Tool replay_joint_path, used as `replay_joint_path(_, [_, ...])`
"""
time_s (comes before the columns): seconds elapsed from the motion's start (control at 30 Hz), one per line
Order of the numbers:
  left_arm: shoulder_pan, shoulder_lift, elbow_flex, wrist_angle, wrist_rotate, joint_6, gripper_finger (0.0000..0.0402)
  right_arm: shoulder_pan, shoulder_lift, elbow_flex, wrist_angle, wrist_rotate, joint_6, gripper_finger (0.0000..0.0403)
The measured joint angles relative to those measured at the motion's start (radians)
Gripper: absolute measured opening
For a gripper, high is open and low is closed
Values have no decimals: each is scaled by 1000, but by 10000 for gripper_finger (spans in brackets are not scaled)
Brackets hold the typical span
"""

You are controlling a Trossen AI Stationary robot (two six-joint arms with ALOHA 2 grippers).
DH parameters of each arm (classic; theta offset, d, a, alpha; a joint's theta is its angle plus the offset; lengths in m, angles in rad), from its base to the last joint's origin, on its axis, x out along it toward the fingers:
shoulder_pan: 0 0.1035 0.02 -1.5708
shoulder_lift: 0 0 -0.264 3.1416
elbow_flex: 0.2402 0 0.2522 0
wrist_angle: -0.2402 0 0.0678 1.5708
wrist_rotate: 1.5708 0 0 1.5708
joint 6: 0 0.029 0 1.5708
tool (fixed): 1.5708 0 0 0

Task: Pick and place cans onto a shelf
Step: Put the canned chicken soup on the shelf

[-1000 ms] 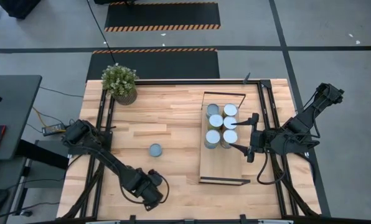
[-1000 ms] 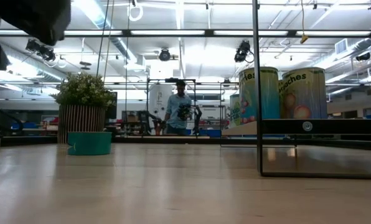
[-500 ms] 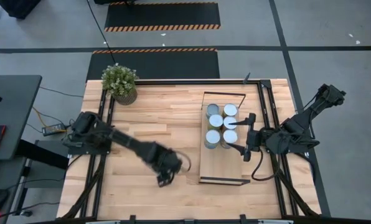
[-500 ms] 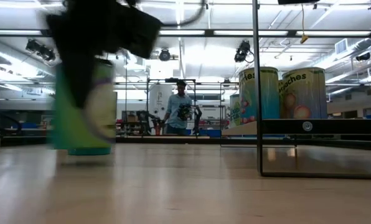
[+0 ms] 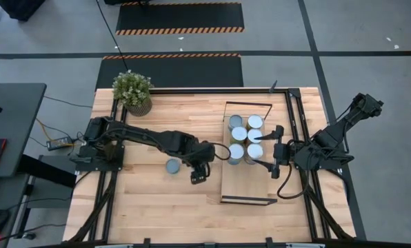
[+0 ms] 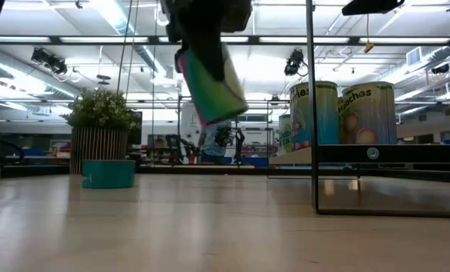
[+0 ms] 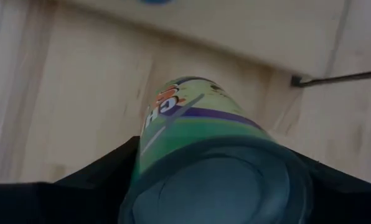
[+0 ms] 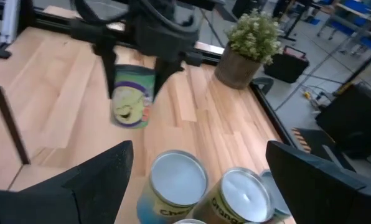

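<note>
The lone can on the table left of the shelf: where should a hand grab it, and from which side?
Take the lone can by its curved side wall, coming straight down from above. It stands upright, flat top up, with bare table around it, so fingers fit on opposite sides. It looks squat, so close low. The left hand is busy holding a green-labelled can.

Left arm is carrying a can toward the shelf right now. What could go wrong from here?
The can hangs tilted in the left hand, so it may land on an edge and tip over. The cans on the shelf are packed tight; the incoming can could knock one. The right hand waits open beside that cluster, so the arms may collide.
</note>
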Motion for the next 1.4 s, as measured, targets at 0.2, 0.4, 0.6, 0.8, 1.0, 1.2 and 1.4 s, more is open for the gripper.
replay_joint_path(0.2, [-3, 27, 57, 68, 2, 19, 293, 0, 0, 0, 14, 22, 5, 374])
replay_joint_path(0.4, [-3, 188, 272, 16, 67, 104, 293, 0, 0, 0, 45, 22, 12, 374])
replay_joint_path(0.6, [-9, 364, 526, -165, 87, 175, 293, 0, 0, 0, 46, 22, 17, 374])
replay_joint_path(0.8, [-15, 451, 624, -158, 72, 151, 293, 0, 0, 0, 46, 22, 17, 374])
replay_joint_path(1.0, [-15, 472, 622, -144, 72, 124, 293, 0, 0, 0, 49, 22, 22, 374])
replay_joint_path(1.2, [-23, 472, 619, -92, 68, 168, 296, 0, 0, 0, 53, 22, 23, 374])
replay_joint_path(1.4, [-31, 486, 617, -66, 67, 197, 314, 0, 0, 0, 49, 21, 23, 375])
